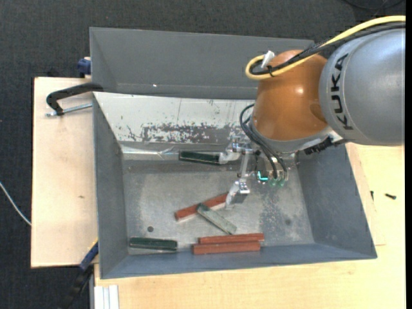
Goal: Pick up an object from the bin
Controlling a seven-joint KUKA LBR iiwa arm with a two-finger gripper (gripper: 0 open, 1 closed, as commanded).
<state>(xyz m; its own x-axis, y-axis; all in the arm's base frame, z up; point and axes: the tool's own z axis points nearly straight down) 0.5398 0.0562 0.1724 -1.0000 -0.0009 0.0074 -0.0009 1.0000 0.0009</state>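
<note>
Reddish-brown bar [201, 208]: lies flat near the middle of the bin [108, 198] floor, with its long axis running from about 8 o'clock to 2 o'clock. Near its middle it is crossed by, or touching, a grey-green bar [217, 220] that slants away toward 5 o'clock; which of the two lies on top cannot be told.

Gripper [239, 192]: hangs below the orange wrist cover [290, 98], low over the floor at the 2 o'clock end of the reddish-brown bar. Whether it touches the bar is not clear. Claw state: cannot be told, wide or narrow, and nothing is seen held in it.

Other contents:
- back green bar [199, 158], at 12 o'clock against the far wall
- long red bar [228, 243], at 6 o'clock along the near wall
- front green bar [152, 243], at 7 o'clock, well apart from the gripper

Assessment: the step in hand appears to be positioning for a grasp; no object is lifted yet.

Recommendation:
- Close across the bar's narrow width, not along its length.
- Grip slightly toward 8 o'clock of the crossing, so that the grey-green bar is not caught as well.
- Descend until the claw straddles the bar at floor level.
- Lift straight up, since a hold near one end may let the bar tilt.
</note>
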